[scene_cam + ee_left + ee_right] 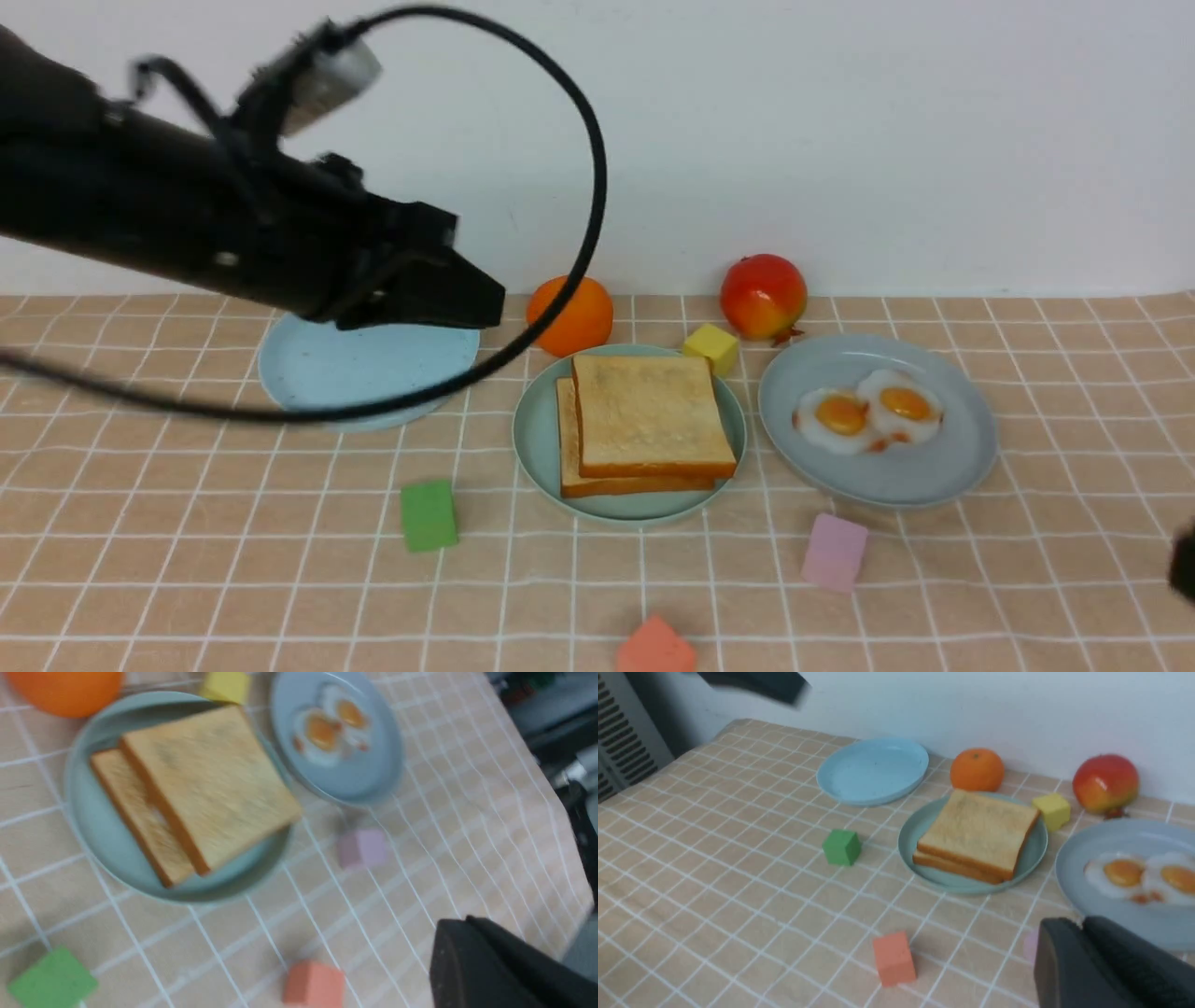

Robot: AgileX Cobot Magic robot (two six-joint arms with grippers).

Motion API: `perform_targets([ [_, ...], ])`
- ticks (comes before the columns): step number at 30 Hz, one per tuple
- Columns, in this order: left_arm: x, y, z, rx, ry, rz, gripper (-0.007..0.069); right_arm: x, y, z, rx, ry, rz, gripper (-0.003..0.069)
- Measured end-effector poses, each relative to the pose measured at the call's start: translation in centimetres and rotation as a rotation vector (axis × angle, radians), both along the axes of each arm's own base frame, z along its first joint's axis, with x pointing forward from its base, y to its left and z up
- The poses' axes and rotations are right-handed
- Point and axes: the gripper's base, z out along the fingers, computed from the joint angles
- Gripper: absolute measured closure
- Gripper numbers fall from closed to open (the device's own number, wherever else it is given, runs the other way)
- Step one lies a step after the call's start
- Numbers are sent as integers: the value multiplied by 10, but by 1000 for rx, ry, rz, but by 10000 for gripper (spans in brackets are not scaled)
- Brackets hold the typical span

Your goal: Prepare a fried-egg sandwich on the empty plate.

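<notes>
The top toast [649,411] hides most of the bottom toast [566,439]. The front view's bottom edge cuts off the red block [656,649]. The purple block [362,848] looks fuzzy from the left wrist.

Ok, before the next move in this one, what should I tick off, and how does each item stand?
1. Two toast slices stacked on the mint plate: ok.
2. Egg between the slices: cannot tell; only a pale sliver shows in the gap in the left wrist view.
3. Slices squared up: not ok; the top one sits offset and the lower one peeks out on the left.
4. Left gripper shut and empty, raised near the light blue plate: ok.
5. Right gripper open or shut: mostly shut; it sits raised at the near right.
6. Two fried eggs lying on the grey-blue plate: ok.
</notes>
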Motion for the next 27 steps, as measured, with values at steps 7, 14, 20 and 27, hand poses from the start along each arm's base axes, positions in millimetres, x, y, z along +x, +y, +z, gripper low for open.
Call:
perform_targets([
  [7,-92,12,33,27,24,-150,638,-16,-8,-22,-10,-60,-11,573],
  [14,-172,27,25,-11,4,-92,638,-16,-9,-23,-28,-71,-17,567],
  [20,-220,36,36,-33,-157,-93,638,-16,-9,-23,-31,-73,-17,559],
  [27,-249,42,41,-45,-265,-107,638,-16,-9,-23,-31,-73,-17,551],
])
